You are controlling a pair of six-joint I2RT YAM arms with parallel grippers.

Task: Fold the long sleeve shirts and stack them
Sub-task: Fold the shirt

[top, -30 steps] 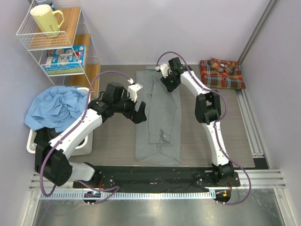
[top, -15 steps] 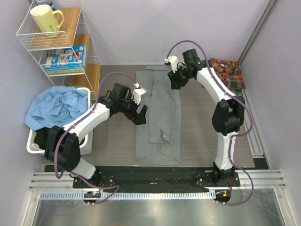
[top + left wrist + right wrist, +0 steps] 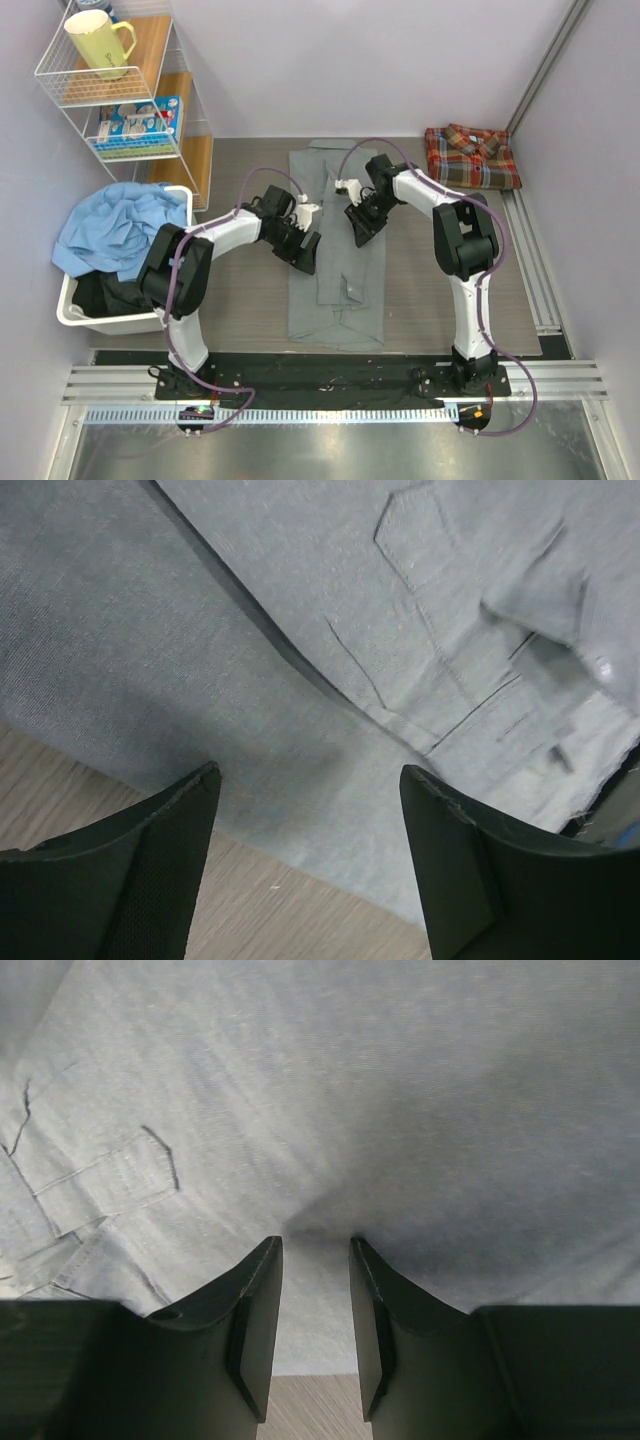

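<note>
Newly lowered onto the one grey shirt (image 3: pixel 335 290), left fingers (image 3: pixel 150 860) gape wide, right fingers (image 3: pixel 250 1320) narrow.

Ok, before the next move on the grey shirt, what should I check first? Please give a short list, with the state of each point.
1. Left gripper open: ok, the jaws are wide apart at the left edge of the grey shirt.
2. Right gripper holds cloth: cannot tell. The jaws are narrow and the cloth puckers at the gap.
3. Grippers at opposite edges of the shirt: ok.
4. Shirt lies as one long strip on the table: ok.
5. Plaid shirt out of the way: ok, it lies folded in the far right corner.
</note>
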